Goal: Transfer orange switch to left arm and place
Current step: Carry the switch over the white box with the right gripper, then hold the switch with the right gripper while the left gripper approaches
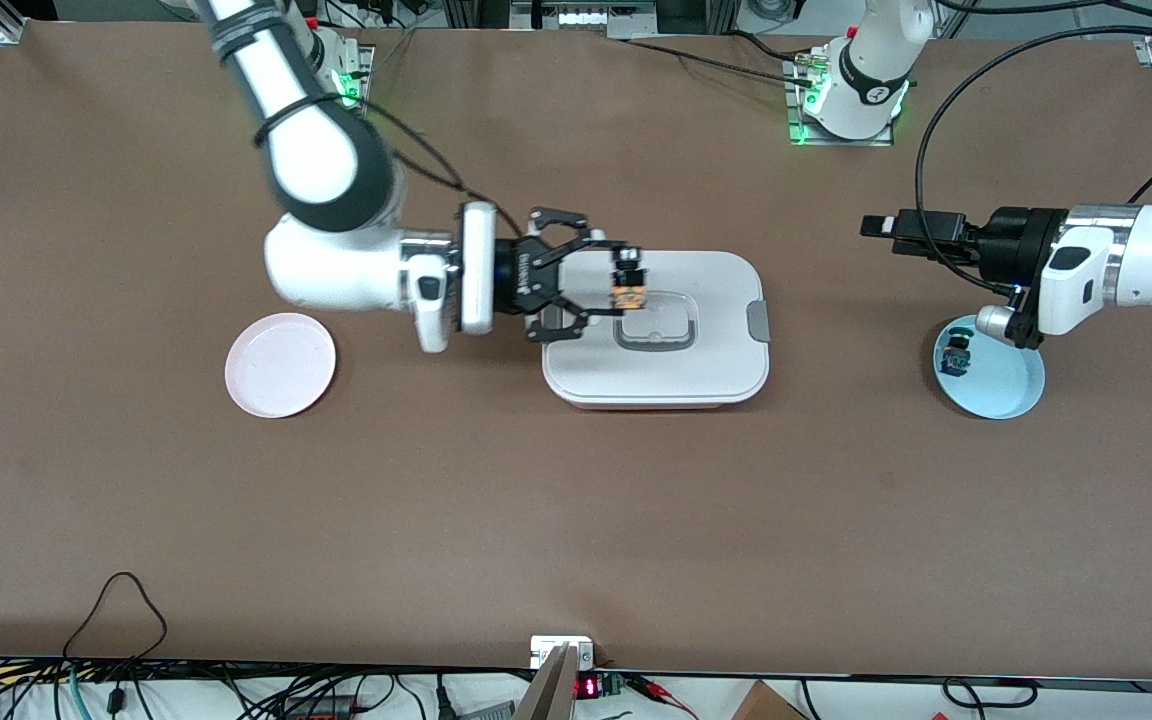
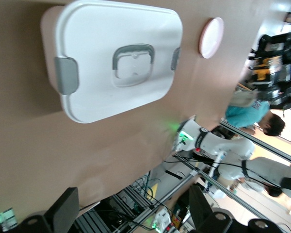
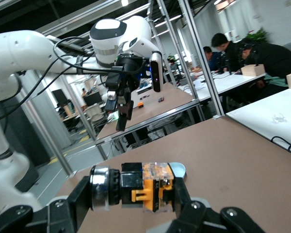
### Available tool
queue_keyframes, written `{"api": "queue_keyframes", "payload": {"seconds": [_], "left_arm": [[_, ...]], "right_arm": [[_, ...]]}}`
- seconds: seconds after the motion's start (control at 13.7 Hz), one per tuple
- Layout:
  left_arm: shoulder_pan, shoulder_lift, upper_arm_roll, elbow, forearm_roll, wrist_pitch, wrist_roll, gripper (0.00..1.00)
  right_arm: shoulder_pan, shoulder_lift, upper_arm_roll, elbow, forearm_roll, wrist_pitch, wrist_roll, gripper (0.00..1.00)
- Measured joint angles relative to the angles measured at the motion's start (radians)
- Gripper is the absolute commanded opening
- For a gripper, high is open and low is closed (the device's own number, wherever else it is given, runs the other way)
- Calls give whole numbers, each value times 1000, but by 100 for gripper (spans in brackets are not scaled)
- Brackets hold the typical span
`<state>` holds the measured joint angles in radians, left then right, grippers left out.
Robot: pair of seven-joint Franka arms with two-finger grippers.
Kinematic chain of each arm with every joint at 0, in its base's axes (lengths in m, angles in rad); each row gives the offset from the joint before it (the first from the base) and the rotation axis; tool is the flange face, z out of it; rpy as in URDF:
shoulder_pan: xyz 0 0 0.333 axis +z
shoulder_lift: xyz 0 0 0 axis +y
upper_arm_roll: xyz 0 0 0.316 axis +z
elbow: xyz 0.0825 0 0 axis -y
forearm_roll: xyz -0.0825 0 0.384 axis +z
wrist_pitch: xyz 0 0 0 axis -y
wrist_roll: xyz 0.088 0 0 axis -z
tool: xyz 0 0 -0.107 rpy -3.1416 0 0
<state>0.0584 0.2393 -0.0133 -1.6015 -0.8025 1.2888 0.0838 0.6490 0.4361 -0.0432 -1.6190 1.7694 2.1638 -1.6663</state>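
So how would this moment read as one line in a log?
right gripper: holds orange switch over box | left gripper: waiting, above table

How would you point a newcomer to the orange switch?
Find the big white box mid-table. Over it, the right gripper holds the orange switch. Its orange middle sets it apart from the teal-topped switch on the blue plate under the left arm.

- bench top looks like matt brown board, pretty smooth
- box is smooth white plastic with a slight sheen, grey plastic clips
- orange switch is plastic, partly see-through, with a shiny metal ring
- arm shells are glossy white, pincer matt black
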Motion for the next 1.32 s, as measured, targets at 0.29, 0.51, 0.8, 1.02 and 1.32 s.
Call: {"api": "queue_keyframes", "payload": {"seconds": [0.29,0.51,0.8,1.02,1.32], "left_arm": [[-5,6,-3,-65,-214,12,2,100],[-4,9,-2,-147,-350,77,17,100],[-20,13,-4,-262,-545,153,91,100],[-56,22,-6,-329,-653,209,161,100],[-119,54,-7,-365,-782,237,185,100]], "right_arm": [[86,2,0,13,36,138,17,0],[91,4,-2,13,36,148,28,0],[91,4,-4,14,39,148,31,0],[91,4,-4,22,39,148,32,0],[92,4,-5,24,39,149,31,1]]}}
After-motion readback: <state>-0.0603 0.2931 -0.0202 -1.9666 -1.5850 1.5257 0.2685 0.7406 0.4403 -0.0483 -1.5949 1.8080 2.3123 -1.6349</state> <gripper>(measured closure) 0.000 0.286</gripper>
